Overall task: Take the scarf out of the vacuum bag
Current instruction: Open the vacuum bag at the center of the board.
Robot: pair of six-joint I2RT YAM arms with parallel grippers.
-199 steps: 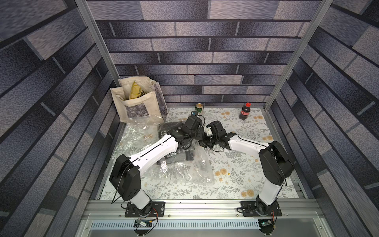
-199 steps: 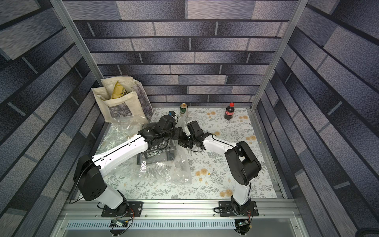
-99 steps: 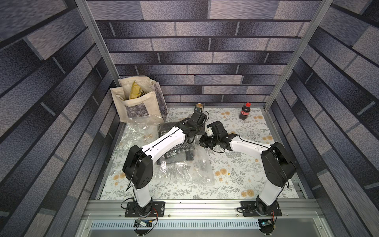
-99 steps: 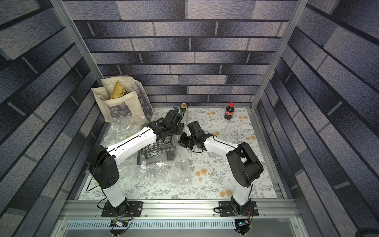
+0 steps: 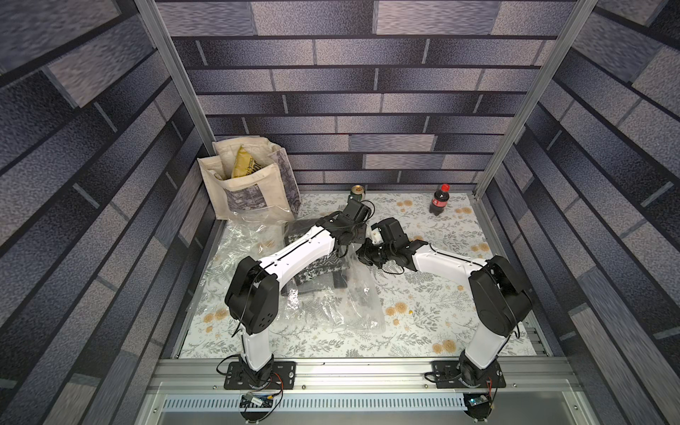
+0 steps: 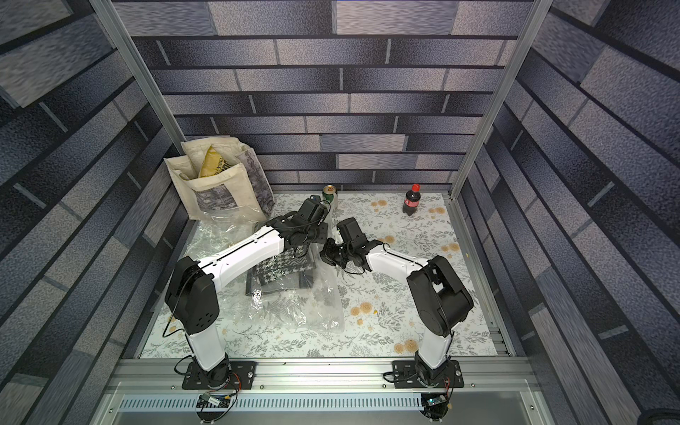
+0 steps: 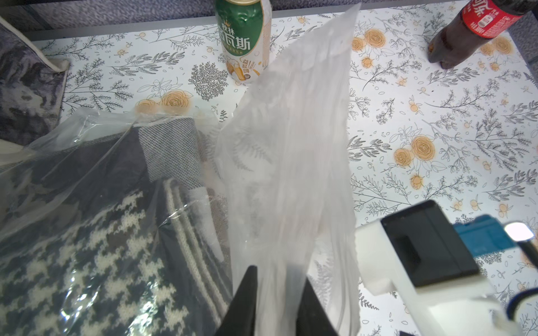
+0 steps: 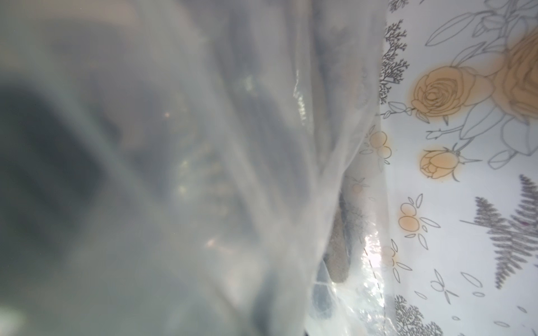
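Note:
The vacuum bag lies crinkled in the middle of the floral table. The dark houndstooth scarf is folded inside it. My left gripper is at the bag's right edge. Its black fingers pinch a flap of the bag's film that stands up between them. My right gripper faces it from the right, shut on the same raised edge. In the right wrist view its fingers are hidden behind the bag's film.
A cream tote bag with a yellow packet stands at the back left. A green can and a cola bottle stand along the back wall. More clear film spreads below the tote.
My left arm has swung up and toward the back, and its jaws have closed on the bag's raised flap. The right arm has stayed put.

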